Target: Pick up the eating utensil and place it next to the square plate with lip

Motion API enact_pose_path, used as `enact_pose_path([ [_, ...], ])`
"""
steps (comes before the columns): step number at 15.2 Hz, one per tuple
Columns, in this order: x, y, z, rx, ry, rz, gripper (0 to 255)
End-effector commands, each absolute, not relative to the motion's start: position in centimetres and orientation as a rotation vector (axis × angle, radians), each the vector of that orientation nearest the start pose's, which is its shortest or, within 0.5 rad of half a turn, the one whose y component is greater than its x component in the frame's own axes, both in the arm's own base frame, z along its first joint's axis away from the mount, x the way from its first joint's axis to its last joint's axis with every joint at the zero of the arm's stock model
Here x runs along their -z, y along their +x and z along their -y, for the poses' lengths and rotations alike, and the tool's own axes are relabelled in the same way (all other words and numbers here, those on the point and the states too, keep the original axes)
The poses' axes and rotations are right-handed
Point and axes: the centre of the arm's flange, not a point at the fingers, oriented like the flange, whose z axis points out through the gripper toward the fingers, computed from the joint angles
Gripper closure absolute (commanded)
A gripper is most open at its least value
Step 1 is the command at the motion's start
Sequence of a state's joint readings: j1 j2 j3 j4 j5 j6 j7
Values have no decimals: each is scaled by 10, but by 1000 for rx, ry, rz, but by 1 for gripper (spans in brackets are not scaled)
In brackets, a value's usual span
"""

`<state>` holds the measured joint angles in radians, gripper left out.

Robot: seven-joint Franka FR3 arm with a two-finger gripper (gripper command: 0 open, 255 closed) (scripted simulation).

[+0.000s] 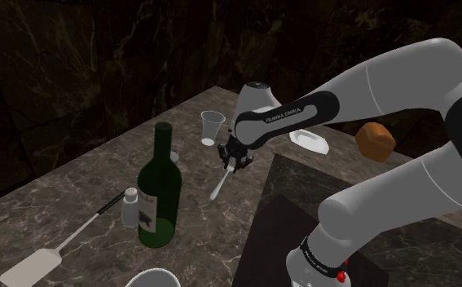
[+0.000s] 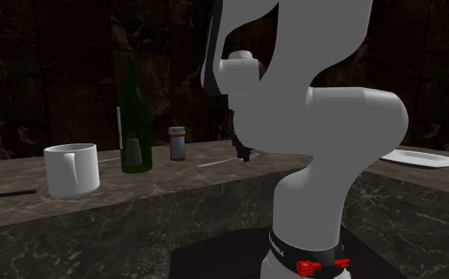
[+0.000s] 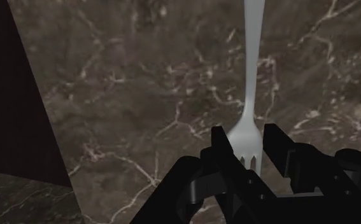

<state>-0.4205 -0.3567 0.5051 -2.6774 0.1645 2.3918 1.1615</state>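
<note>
1. I see the white fork [image 3: 251, 95] lying flat on the counter [image 1: 74, 204], tines between my jaws, handle running away from them.
2. The jaws are spread, one close on each side of the tines, not clasping.
3. The plate [image 1: 310, 140] sits well apart from the jaws, opposite the handle.

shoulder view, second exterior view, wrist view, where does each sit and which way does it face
Shoulder view: beside and behind the stand, looking down over the table; the arm reaches up-left to the gripper at the fork.
Second exterior view: low on the stand's side, looking across the table at the bottle and mug; the arm stands in front.
Wrist view: on the hand, looking along the gripper at the fork.
Shared: bottle in both exterior views.
</note>
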Motion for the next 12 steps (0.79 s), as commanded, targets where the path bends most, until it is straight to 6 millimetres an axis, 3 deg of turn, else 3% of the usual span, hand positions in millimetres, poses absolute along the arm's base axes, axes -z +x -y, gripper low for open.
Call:
enact_pose_path([
  [1, -349, 399, -26, 102, -2592, -1811, 255],
  [12, -407, 399, -26, 102, -2592, -1811, 255],
])
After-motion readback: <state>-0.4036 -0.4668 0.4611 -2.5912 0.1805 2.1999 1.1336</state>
